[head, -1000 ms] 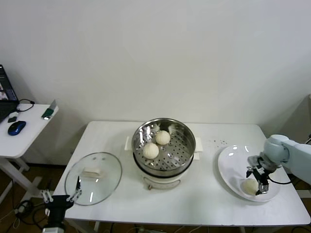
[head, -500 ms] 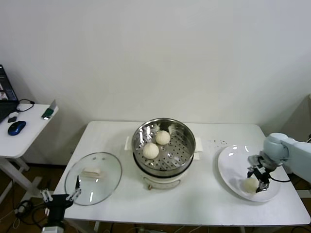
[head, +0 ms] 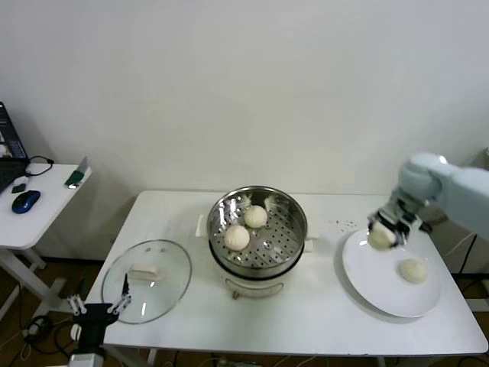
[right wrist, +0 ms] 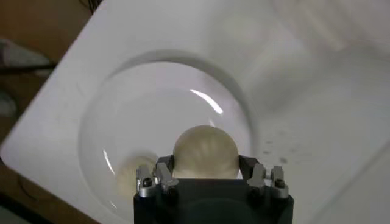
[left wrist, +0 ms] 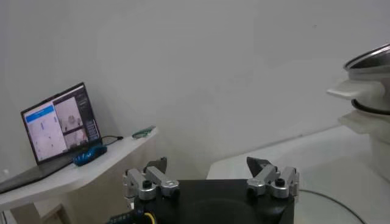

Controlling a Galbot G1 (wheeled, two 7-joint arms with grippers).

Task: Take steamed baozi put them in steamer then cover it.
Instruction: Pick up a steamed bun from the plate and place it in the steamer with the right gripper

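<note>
The steel steamer (head: 283,229) stands mid-table on its white base, with two baozi (head: 237,237) (head: 256,216) inside. My right gripper (head: 382,233) is shut on a third baozi (right wrist: 205,152) and holds it above the back rim of the white plate (head: 374,287). A fourth baozi (head: 413,270) lies on the plate; in the right wrist view it (right wrist: 131,173) shows left of the held one. The glass cover (head: 147,280) with its white handle lies on the table's left front. My left gripper (head: 96,308) is open and parked at the front left, next to the cover.
A side table (head: 42,206) at far left carries a blue mouse (head: 26,201) and a laptop (left wrist: 58,128). The wall runs close behind the white table (head: 306,313). The plate sits near the table's right edge.
My right gripper closed on one baozi and lifted it up and backward off the plate. A second baozi now shows on the plate. The left arm has not moved.
</note>
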